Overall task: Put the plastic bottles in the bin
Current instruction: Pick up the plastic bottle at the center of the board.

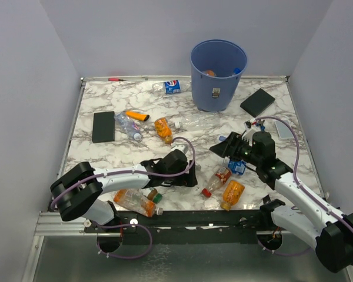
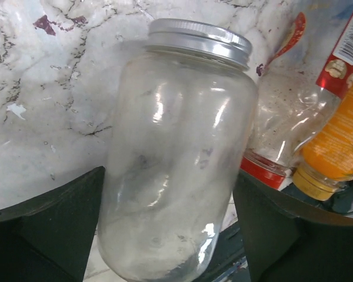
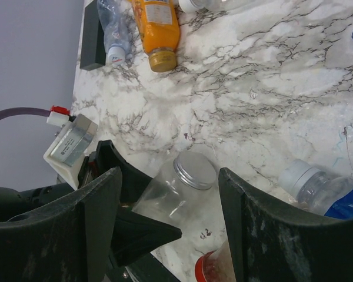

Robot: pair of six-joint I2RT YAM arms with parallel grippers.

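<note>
Found the left gripper spread wide at the bottom of its own view, with a dark finger close against each side of a clear jar lying on the marble table. Noted a silver lid on the jar. Could not tell whether squeezed or merely flanked. Just right of the jar, saw a crushed bottle with a red cap and an orange bottle crowding the right finger.

Further right in the overhead view, found the right gripper hanging over the table. In its own view, saw the jaws partly open with nothing held between them. Spotted a blue-labelled bottle at the right edge of the frame.

Placed the bin at the upper middle of the overhead view, upright, well apart from both grippers, with something orange and something blue inside. Saw other bottles strewn across the table, a black slab at the left and a second slab just right of the bin.

Overhead, lost the jar beneath the left gripper. Made out jar and lid only from the two wrist views.
</note>
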